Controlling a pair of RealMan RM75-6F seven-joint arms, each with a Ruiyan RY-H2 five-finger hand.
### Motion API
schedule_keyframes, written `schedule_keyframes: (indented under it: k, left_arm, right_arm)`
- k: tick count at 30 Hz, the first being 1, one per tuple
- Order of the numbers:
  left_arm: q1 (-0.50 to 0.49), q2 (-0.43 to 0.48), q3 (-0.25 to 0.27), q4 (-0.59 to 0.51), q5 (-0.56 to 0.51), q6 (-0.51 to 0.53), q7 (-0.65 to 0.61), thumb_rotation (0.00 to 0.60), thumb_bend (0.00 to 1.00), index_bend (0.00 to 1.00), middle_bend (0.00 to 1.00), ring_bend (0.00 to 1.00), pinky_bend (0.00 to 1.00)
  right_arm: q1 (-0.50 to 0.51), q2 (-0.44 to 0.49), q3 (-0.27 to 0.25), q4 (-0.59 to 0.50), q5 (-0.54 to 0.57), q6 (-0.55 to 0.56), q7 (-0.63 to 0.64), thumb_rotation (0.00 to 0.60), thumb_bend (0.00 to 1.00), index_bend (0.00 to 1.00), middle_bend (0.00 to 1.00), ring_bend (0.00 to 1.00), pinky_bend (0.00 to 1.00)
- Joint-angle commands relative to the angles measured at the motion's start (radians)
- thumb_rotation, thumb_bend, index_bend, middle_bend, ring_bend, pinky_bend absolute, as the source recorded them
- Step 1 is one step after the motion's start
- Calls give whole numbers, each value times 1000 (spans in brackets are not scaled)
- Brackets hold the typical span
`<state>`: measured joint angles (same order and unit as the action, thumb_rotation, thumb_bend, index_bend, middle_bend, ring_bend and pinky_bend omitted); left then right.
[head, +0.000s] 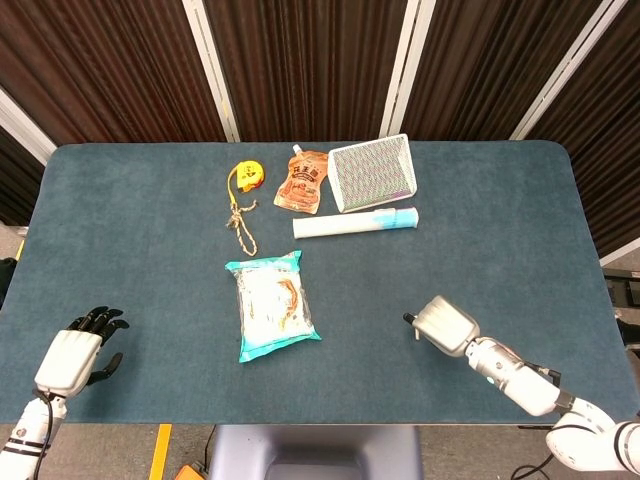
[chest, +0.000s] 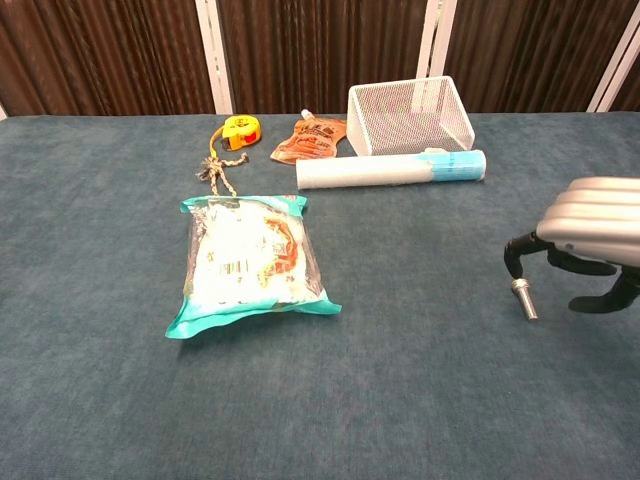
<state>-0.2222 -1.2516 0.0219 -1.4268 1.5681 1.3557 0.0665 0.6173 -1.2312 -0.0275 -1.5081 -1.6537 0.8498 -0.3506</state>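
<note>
Bolt (chest: 524, 300) lies flat on the blue table (head: 120, 230), near its front right, right under your right hand (chest: 590, 240). That hand hovers low over it, its fingers (chest: 518, 252) curled downward and apart, one fingertip just beside the bolt's head; it holds nothing. From the head view your left hand (head: 72, 355) rests at the front left edge, fingers spread and empty, well apart from everything else. Further in, near the middle, a teal snack bag (head: 272, 305) lies flat. Beyond it a white tube with a blue cap (head: 355, 223) lies crosswise. At the far side sit a wire mesh basket (head: 372, 172), an orange pouch (head: 303, 182), a yellow tape measure (head: 245, 177) and a knotted rope (head: 241, 222).
</note>
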Motion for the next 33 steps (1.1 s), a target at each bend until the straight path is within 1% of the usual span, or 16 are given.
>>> schedule_keyframes:
  k: [1, 11, 33]
  left_arm:
    - [0, 0, -1, 0, -1, 0, 1, 600, 372, 336, 203, 155, 319]
    - [0, 0, 0, -2, -2, -1, 4, 600, 372, 338, 203, 155, 319]
    - [0, 2, -4, 1, -8, 0, -5, 600, 372, 341, 203, 155, 320]
  right_arm:
    - [10, -7, -10, 11, -5, -11, 0, 600, 369, 473, 962, 873, 1000]
    - [27, -37, -21, 59, -17, -9, -29, 600, 369, 476, 962, 872, 1000]
    - [65, -97, -39, 125, -13, -32, -31, 600, 369, 478, 962, 872, 1000]
